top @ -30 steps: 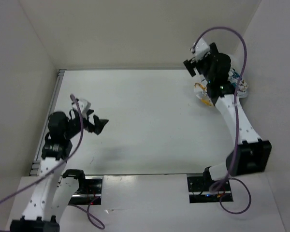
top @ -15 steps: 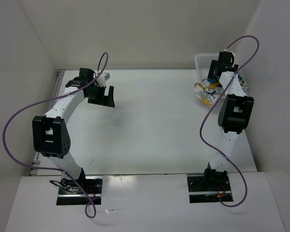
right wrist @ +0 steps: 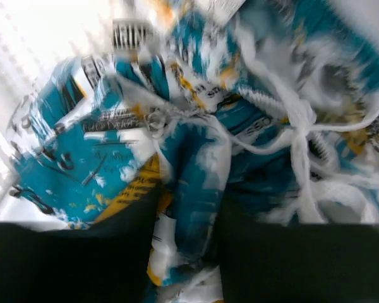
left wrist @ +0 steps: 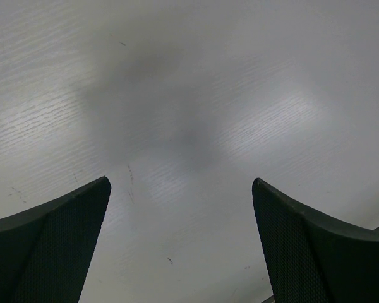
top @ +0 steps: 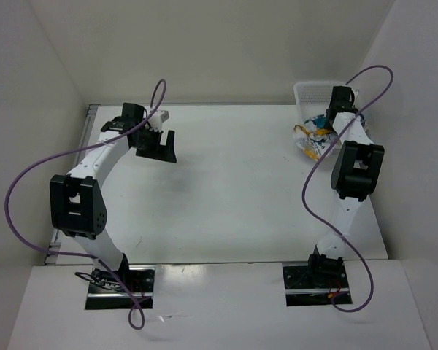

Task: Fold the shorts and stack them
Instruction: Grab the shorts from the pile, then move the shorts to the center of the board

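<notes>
The shorts [top: 312, 140], white cloth printed in teal, yellow-orange and black, lie crumpled at the table's far right, partly in and partly spilling from the basket [top: 311, 92]. In the right wrist view the shorts [right wrist: 82, 158] fill the picture, with white drawstrings tangled at the right. My right gripper [top: 329, 121] reaches down into them, and its jaws [right wrist: 189, 211] pinch a raised fold of the printed cloth. My left gripper [top: 158, 146] hovers open over the far left of the table, and in its wrist view the gripper [left wrist: 181, 182] has only bare tabletop between its fingers.
A white plastic mesh basket stands in the far right corner against the side wall. White walls close in the table [top: 226, 189] at the back and on both sides. Purple cables loop above both arms.
Both arms have come down over the far side of the table. The right jaws have since closed on a fold of the shorts. The left gripper has stayed open.
</notes>
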Available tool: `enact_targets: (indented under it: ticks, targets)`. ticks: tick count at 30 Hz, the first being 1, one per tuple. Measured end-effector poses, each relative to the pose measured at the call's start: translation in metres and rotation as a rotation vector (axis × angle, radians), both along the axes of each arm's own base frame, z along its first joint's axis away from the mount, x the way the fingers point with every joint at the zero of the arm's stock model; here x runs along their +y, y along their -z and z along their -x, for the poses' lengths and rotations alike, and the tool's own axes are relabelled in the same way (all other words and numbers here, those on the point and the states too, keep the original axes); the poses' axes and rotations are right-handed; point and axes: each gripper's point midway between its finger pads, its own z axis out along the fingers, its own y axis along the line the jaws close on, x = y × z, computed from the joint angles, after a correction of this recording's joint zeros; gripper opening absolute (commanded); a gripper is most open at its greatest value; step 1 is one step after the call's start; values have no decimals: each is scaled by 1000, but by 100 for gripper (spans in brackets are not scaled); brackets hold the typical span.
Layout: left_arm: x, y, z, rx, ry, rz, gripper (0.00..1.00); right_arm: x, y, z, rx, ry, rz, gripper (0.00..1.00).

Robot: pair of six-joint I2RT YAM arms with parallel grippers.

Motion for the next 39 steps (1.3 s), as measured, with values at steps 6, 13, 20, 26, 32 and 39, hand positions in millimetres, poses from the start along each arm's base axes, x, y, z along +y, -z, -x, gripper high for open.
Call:
enact_targets:
  ticks: [6,13,20,26,32,39]
  targets:
    - [-4,-1,1,2,12,19,99,14,20,9,39,-25,-74,0]
    - [-4,-6,0,-14,15,25,99,44,-49,-1,-80,-125,-85,0]
    - [5,-62,-7,-208,-20,-5,99,225,-342,23,-683,-471,-41,0]
    - [25,-142,-1,-449,-88,-25,99,329,-450,126,-929,-800,-345,4]
    - [63,-171,3,-531,-190,-49,99,436,-383,145,-720,-1123,-519,77]
    - [74,-149,8,-469,-212,-51,99,535,-131,234,-54,-1590,-259,95]
